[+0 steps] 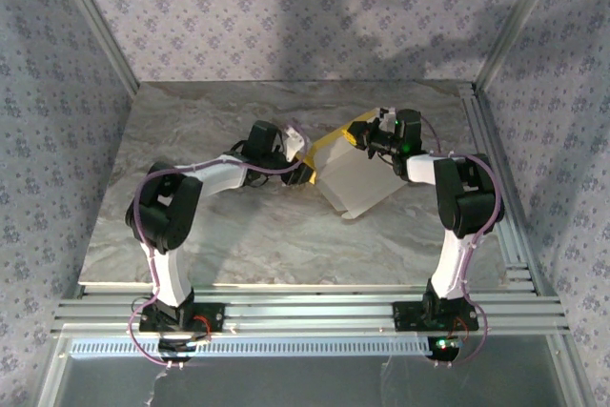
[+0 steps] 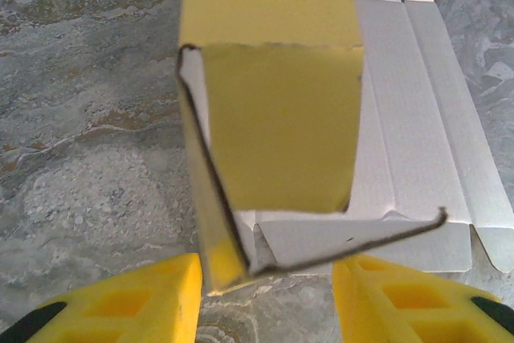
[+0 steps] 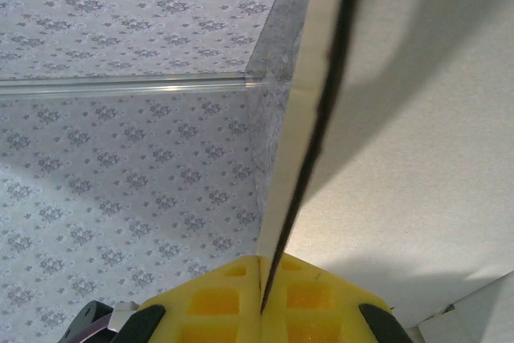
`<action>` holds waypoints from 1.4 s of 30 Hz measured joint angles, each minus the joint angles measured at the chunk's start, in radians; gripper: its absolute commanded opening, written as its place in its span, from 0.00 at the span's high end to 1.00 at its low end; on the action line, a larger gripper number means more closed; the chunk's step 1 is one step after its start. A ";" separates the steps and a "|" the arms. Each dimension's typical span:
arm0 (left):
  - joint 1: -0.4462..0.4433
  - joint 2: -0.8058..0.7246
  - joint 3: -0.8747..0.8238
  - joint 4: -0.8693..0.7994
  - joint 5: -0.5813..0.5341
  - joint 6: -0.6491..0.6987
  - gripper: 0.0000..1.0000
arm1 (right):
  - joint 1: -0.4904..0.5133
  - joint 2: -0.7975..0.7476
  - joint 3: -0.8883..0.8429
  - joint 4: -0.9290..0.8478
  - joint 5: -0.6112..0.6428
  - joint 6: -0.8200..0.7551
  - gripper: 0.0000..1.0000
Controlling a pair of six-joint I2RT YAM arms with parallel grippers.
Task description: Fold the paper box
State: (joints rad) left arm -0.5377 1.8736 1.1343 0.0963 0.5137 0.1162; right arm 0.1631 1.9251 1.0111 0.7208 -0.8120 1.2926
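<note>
— Where is the paper box (image 1: 360,178)?
— Centre-right of the overhead frame, on the marble table (image 1: 191,140) between the two arms. It's a white sheet, partly raised, with a yellow panel at its upper left.
— And the right gripper (image 3: 263,288)?
— Clenched on the sheet's thin edge, bottom centre of its wrist view.
— And the left gripper (image 2: 267,279)?
— Released. Its yellow fingers (image 2: 152,303) sit in the bottom corners of its wrist view, well apart. The box's folded yellow corner stands between them, and I cannot tell whether either one touches it
</note>
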 measured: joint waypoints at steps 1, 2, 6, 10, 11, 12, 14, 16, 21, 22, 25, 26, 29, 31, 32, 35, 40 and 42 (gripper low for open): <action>-0.005 0.003 0.005 -0.001 -0.007 0.000 0.54 | 0.000 0.000 0.000 0.000 -0.001 0.000 1.00; -0.009 0.005 0.010 -0.006 -0.012 0.000 0.54 | 0.000 0.000 0.000 0.000 -0.001 0.000 1.00; -0.020 0.008 0.024 -0.019 -0.037 0.000 0.57 | -0.004 0.000 0.000 0.000 -0.002 0.000 1.00; -0.028 0.012 0.035 -0.027 -0.064 0.000 0.62 | -0.005 0.000 0.000 0.000 -0.001 0.000 1.00; -0.030 0.013 0.037 -0.027 -0.070 -0.001 0.63 | -0.006 0.000 0.000 0.000 0.000 0.000 1.00; -0.031 0.013 0.038 -0.027 -0.077 -0.002 0.64 | -0.006 0.000 0.000 0.000 -0.001 0.000 1.00; -0.039 0.013 0.043 -0.031 -0.100 -0.008 0.66 | -0.008 0.000 0.000 0.000 0.000 0.000 1.00; -0.047 0.013 0.046 -0.034 -0.124 -0.016 0.66 | -0.010 0.000 0.000 0.000 0.000 0.000 1.00; -0.074 0.013 0.046 -0.019 -0.186 -0.050 0.61 | -0.011 0.000 0.000 0.001 0.003 0.000 1.00; -0.079 0.013 0.046 -0.017 -0.195 -0.060 0.61 | -0.011 0.000 0.000 0.001 0.003 0.000 1.00; -0.087 0.013 0.046 -0.011 -0.212 -0.097 0.62 | -0.013 0.000 0.000 0.002 0.004 0.000 1.00; -0.087 0.013 0.046 -0.010 -0.216 -0.111 0.62 | -0.013 0.000 0.000 0.002 0.004 0.000 1.00; -0.087 0.014 0.047 -0.011 -0.220 -0.148 0.64 | -0.013 0.000 0.000 0.002 0.004 0.000 1.00; -0.088 0.014 0.051 -0.016 -0.227 -0.171 0.66 | -0.013 0.000 0.000 0.002 0.005 0.000 1.00; -0.089 0.015 0.053 -0.016 -0.231 -0.183 0.66 | -0.013 0.000 0.000 0.002 0.005 0.000 1.00; -0.092 0.019 0.057 -0.015 -0.235 -0.221 0.66 | -0.013 0.000 0.000 0.002 0.011 0.000 1.00; -0.102 0.021 0.058 0.005 -0.245 -0.293 0.63 | -0.013 0.000 0.000 0.004 0.011 0.001 1.00; -0.117 0.021 0.058 0.012 -0.267 -0.315 0.63 | -0.012 0.000 0.000 0.004 0.011 0.001 1.00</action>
State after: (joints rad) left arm -0.6548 1.8946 1.1927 0.1085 0.2466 -0.1993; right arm 0.1509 1.9251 1.0111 0.7246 -0.8013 1.2934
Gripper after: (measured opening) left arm 0.370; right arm 0.040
